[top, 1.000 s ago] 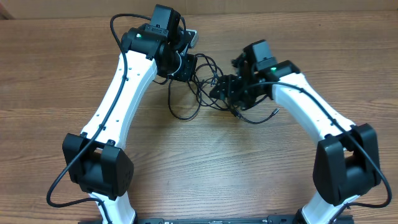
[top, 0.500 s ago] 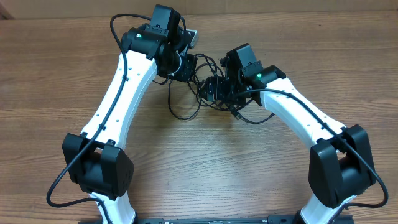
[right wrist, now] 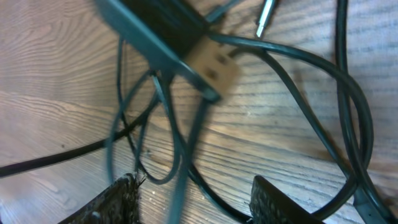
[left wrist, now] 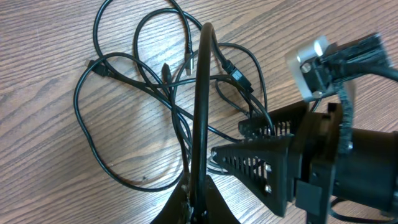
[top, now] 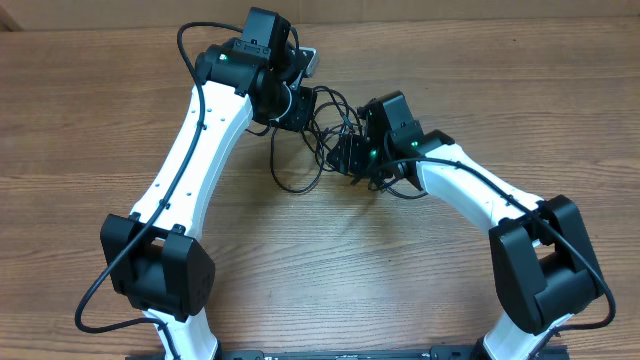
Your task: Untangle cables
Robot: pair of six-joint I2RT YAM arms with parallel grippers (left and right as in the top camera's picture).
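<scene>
Cables (top: 318, 140) lie in a loose black knot on the wooden table (top: 80, 120), toward 12 o'clock of its middle, between the two arms. Over the last second the right gripper (top: 352, 158) has slid in from 3 o'clock onto the knot's edge, while the left gripper (top: 298, 106) has held its place at the knot's 10 o'clock. Thin cords loop and cross, one long loop trailing toward 7 o'clock, with small plugs (left wrist: 237, 76) at loose ends. The right gripper's fingers (right wrist: 118, 199) stand spread, cords running between them, none pinched. The left gripper's fingers (left wrist: 202, 112) are pressed together; whether a cord is caught between them cannot be told.
</scene>
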